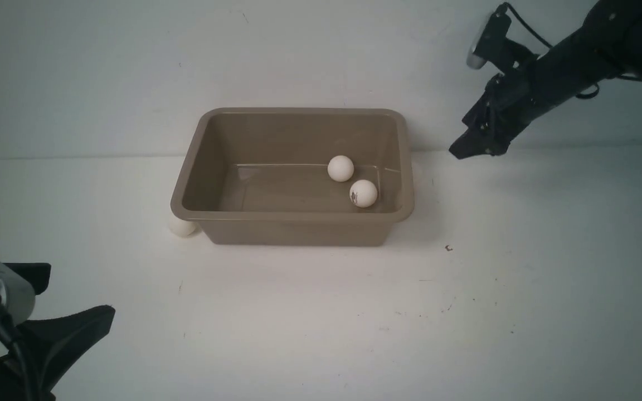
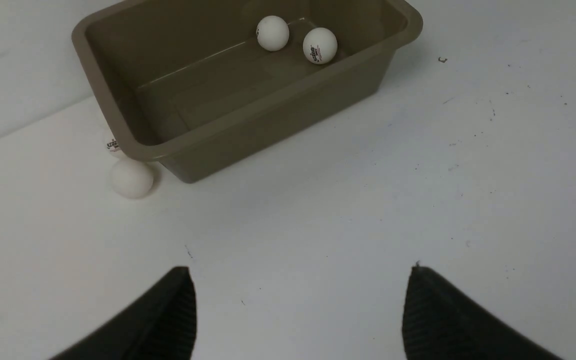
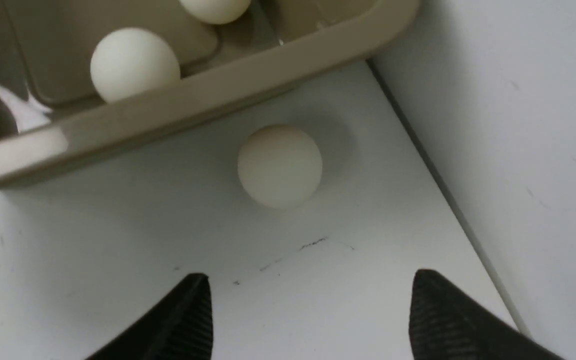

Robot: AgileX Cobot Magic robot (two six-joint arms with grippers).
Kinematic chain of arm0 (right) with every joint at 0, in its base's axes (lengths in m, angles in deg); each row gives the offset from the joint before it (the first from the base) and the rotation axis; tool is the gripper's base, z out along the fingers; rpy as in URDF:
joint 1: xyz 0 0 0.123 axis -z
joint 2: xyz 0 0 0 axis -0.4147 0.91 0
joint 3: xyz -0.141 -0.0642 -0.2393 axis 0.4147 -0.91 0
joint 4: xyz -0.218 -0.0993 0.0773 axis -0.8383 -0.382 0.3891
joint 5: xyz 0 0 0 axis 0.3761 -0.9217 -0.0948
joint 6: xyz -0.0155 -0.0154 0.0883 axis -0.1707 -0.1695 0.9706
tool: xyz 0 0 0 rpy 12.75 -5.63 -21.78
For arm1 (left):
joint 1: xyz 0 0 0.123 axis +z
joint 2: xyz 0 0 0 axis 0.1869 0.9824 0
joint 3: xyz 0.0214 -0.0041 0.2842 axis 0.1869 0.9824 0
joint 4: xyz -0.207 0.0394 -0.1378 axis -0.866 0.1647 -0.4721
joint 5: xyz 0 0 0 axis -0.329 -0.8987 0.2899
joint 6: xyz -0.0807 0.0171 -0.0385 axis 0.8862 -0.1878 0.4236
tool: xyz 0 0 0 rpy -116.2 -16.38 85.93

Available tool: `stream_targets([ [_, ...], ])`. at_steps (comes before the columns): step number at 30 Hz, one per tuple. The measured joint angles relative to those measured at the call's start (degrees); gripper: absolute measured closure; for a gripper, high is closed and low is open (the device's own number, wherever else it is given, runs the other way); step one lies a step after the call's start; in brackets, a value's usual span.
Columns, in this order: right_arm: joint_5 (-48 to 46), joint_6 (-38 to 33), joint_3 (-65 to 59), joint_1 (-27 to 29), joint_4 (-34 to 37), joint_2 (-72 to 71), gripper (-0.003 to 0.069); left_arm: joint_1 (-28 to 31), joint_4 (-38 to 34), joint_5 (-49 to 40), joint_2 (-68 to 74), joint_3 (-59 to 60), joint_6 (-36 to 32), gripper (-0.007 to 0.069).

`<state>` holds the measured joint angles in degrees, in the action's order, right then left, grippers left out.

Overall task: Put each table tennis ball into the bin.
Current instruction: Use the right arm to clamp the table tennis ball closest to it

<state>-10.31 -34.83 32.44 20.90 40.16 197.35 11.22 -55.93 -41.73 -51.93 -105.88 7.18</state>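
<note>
White table top carries the taupe bin (image 1: 293,225) in the front view, with two balls (image 1: 340,168) lying inside toward its 3 o'clock end. A corner ball (image 1: 181,226) rests on the table at the bin's 8 o'clock, tucked under the rim. The left pincer (image 1: 78,289) sits high at the bin's 7 o'clock, well apart from it. The right pincer (image 1: 468,147) hangs raised at the bin's 2 o'clock, near the back wall (image 1: 321,55); how far it is open cannot be read from here.

From the left wrist, the left pincer (image 2: 299,270) is spread wide and holds nothing. The corner ball (image 2: 132,178) lies ahead at roughly its 11 o'clock, just beside the bin (image 2: 248,112). A logo ball (image 2: 113,145) peeps out beyond it, half hidden by the rim.

From the right wrist, the right pincer (image 3: 310,274) is also spread wide and empty. A wall-side ball (image 3: 280,166) lies almost dead ahead at its 12 o'clock, between the lines of the two fingers. It rests on the table beside the bin's right end, near the back wall.

A sphere has no long axis, so no wrist turn seems needed. The right arm is plainly the nearer one for this ball, and a straight advance and descent should bracket it. The left arm is the nearer one for the pair at the far corner.
</note>
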Motion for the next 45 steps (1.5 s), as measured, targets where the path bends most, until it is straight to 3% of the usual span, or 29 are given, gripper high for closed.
stream_targets([
  [15,0.17,-13.15,0.00,-0.05,9.23,3.84,0.0179,0.00,0.00,-0.99,0.00,0.00,-0.05,0.0125],
  [25,1.57,-17.84,0.00,-0.05,13.97,7.65,0.0179,0.00,0.00,-1.72,0.00,0.00,-0.16,0.0125],
  [45,9.82,-21.10,0.00,-2.92,15.48,11.69,0.0181,0.00,0.00,-2.56,0.00,0.00,-0.34,0.0125],
])
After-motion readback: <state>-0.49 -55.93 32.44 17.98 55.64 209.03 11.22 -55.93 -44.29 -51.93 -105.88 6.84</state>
